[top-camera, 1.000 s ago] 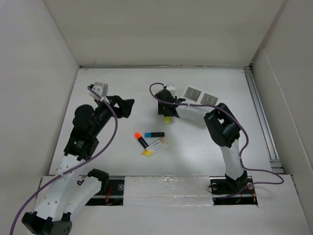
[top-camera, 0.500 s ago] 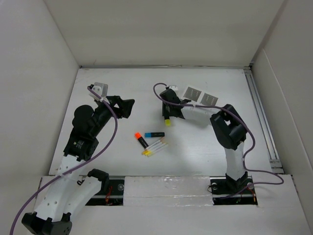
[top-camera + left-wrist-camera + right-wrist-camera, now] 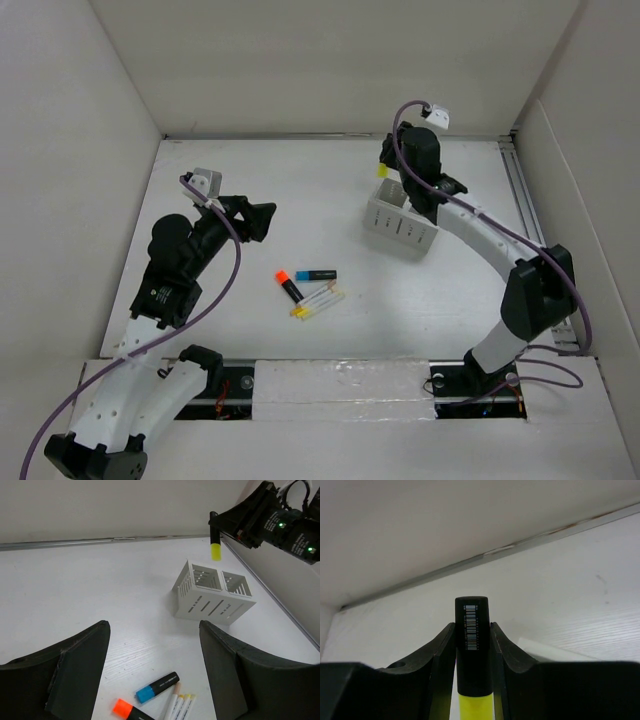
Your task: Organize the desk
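My right gripper [image 3: 386, 166] is shut on a black highlighter with a yellow cap [image 3: 383, 172]. It holds it upright, cap down, above the back left of the white slotted organizer box [image 3: 402, 228]. In the right wrist view the highlighter [image 3: 471, 625] sits between the pads of the gripper [image 3: 471, 635]. The left wrist view shows the highlighter [image 3: 215, 550] hanging clear above the box [image 3: 212, 600]. My left gripper [image 3: 262, 218] is open and empty above the white desk [image 3: 250, 170], left of centre. An orange highlighter [image 3: 288, 285], a blue highlighter [image 3: 316, 274] and white pens [image 3: 316, 301] lie mid-desk.
Upright white wall panels [image 3: 330, 60] enclose the desk at the back and both sides. A metal rail [image 3: 535, 250] runs along the right edge. In the left wrist view the blue highlighter [image 3: 157, 687], orange highlighter [image 3: 125, 710] and pens [image 3: 178, 707] lie between my open fingers.
My right arm has lifted the yellow highlighter from mid-desk and swung it back and right, to above the organizer box. The left arm has not moved.
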### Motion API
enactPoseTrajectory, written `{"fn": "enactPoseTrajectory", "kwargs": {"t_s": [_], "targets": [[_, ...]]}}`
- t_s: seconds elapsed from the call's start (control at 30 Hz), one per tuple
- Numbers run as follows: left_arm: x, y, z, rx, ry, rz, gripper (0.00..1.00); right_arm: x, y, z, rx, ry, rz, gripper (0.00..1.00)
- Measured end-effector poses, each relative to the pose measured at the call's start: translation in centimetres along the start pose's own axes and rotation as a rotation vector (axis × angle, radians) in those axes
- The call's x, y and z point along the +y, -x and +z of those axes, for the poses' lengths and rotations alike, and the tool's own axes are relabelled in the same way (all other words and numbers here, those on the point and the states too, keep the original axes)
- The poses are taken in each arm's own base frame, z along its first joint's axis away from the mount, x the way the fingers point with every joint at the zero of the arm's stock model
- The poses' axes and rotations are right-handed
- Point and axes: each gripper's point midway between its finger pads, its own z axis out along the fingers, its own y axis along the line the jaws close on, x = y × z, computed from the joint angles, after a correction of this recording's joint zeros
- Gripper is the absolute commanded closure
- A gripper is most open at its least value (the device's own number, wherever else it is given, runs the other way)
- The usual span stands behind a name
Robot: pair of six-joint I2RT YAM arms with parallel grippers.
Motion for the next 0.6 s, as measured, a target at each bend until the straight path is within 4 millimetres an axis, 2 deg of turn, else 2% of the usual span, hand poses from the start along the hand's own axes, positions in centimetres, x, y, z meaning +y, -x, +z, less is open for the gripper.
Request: {"fn": "enactPoseTrajectory", "kwargs": {"t_s": [0.07, 0.27, 0.37, 0.6], "targets": [[0.0, 0.0, 0.0, 0.0, -0.001, 0.0, 0.32, -1.8, -0.1, 0.9, -0.031, -0.083, -0.021, 0.93], [-0.1, -0.2, 0.1, 0.007, -0.007, -0.001, 0.32, -6.9, -4.7, 3.5, 0.005, -0.298, -0.137, 0.92], [-0.1, -0.2, 0.1, 0.007, -0.007, -0.001, 0.33, -7.8, -5.0, 3.5, 0.003, -0.339, -0.154, 0.92], [-0.1, -0.2, 0.1, 0.009, -0.011, -0.001, 0.33, -9.3, -4.2, 3.1, -0.043, -0.42, -0.165, 0.9]]}}
